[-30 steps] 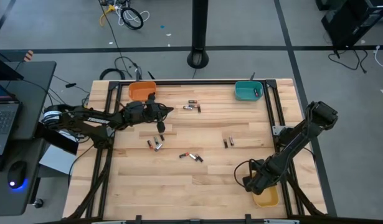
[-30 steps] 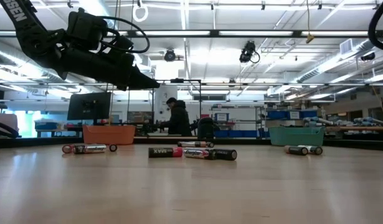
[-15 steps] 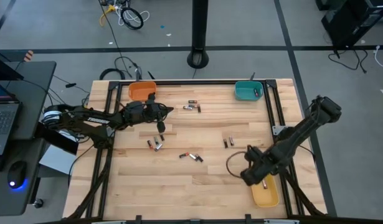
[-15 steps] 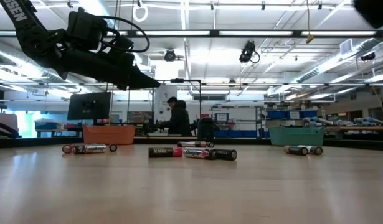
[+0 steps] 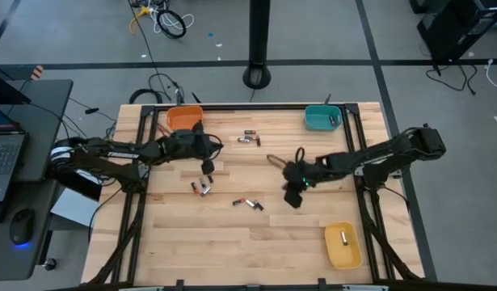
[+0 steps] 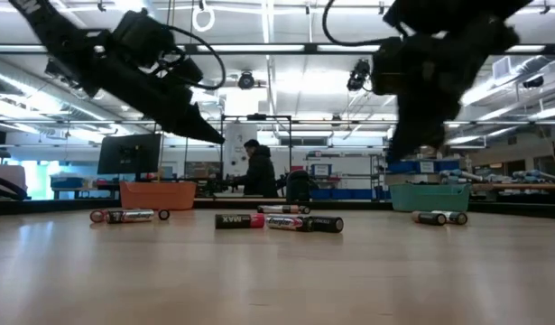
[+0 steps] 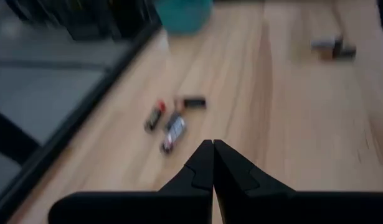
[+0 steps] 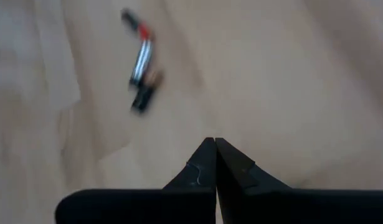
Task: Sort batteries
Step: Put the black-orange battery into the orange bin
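Observation:
Batteries lie loose on the wooden table in small groups: one group (image 5: pixel 248 139) at the far middle, one (image 5: pixel 201 187) left of centre, one (image 5: pixel 248 203) at the centre. My left gripper (image 5: pixel 214 145) hangs shut above the table near the orange bin (image 5: pixel 183 118), tipped down, with the far group (image 7: pixel 172 118) ahead of it. My right gripper (image 5: pixel 292 200) hangs shut over the table's middle, holding nothing, with batteries (image 8: pixel 141 62) ahead of it. In the low view both grippers (image 6: pixel 218 138) (image 6: pixel 405 153) stand clear of the tabletop.
A teal bin (image 5: pixel 321 118) stands at the far right with a battery in it. A yellow bin (image 5: pixel 343 246) at the near right holds one battery (image 5: pixel 343 237). Black frame rails (image 5: pixel 357 145) run along the table's sides. The near part of the table is bare wood.
My right gripper has swung from over the yellow bin toward the table's middle, going left and farther from the near edge, and its wrist has rolled. A battery now shows in the yellow bin. My left gripper has tipped its fingers further down and stayed in place.

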Robot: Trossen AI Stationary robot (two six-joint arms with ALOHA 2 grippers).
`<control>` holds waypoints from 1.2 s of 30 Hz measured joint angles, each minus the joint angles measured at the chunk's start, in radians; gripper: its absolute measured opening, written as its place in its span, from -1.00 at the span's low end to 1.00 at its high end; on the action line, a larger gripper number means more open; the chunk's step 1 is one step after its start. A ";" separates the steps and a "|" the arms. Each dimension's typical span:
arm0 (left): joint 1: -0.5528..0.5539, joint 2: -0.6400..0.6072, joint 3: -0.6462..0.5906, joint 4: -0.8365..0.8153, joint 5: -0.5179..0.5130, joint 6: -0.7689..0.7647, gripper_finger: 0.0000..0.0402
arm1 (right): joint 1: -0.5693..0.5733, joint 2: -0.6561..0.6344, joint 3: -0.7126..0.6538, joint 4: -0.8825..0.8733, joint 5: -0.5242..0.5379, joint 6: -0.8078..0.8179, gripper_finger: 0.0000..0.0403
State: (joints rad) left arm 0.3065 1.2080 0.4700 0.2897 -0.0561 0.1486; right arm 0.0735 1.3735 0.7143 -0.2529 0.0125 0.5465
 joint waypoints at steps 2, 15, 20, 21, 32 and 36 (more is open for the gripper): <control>-0.014 -0.005 0.074 -0.181 0.000 -0.001 -0.94 | -0.055 0.000 -0.026 0.080 -0.006 -0.110 -0.97; -0.174 0.016 0.365 -0.963 0.052 0.137 -0.94 | -0.156 0.000 -0.072 0.236 -0.013 -0.425 -0.96; -0.178 0.080 0.368 -0.962 0.095 0.148 -0.94 | -0.156 0.000 -0.072 0.254 -0.013 -0.438 -0.96; -0.179 0.098 0.368 -0.966 0.095 0.162 -0.92 | -0.156 0.000 -0.072 0.257 -0.013 -0.438 -0.96; -0.186 0.276 0.443 -1.021 0.115 0.294 -0.38 | -0.155 0.000 -0.072 0.260 -0.013 -0.469 -0.96; -0.192 0.348 0.454 -1.035 0.080 0.356 -0.18 | -0.155 0.000 -0.072 0.258 -0.013 -0.472 -0.96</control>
State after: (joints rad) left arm 0.1143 1.5557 0.9245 -0.7455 0.0238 0.5041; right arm -0.0818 1.3739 0.6426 0.0049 -0.0010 0.0750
